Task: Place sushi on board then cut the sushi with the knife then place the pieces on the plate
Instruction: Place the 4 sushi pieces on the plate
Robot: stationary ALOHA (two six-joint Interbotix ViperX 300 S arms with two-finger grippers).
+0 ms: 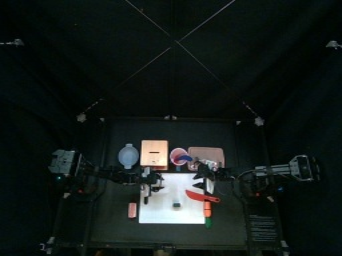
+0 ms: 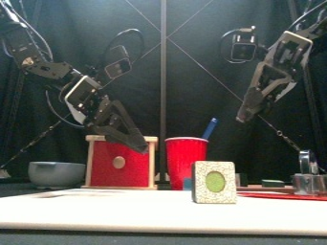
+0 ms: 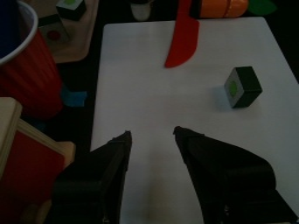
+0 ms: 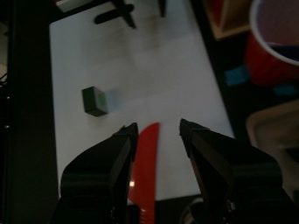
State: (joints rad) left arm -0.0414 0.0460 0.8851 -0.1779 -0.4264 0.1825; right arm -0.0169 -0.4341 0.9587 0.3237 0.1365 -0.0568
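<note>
Over the white board (image 3: pixel 152 105) my left hand (image 3: pixel 152 136) and right hand (image 4: pixel 159 129) hang open and empty, while the stiff red knife (image 4: pixel 145 171) lies at its 3 o'clock and the small sushi (image 3: pixel 243 86) near the middle looks light, so I'd pinch its flat sides.

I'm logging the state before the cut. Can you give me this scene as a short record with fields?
sushi piece: one dark green block, standing on the white board
red knife: flat on the board, apart from the sushi, not gripped
blue knife: in the red cup
pink tray: behind the board
left gripper: open, empty, above the board
right gripper: open, above the red knife
</note>
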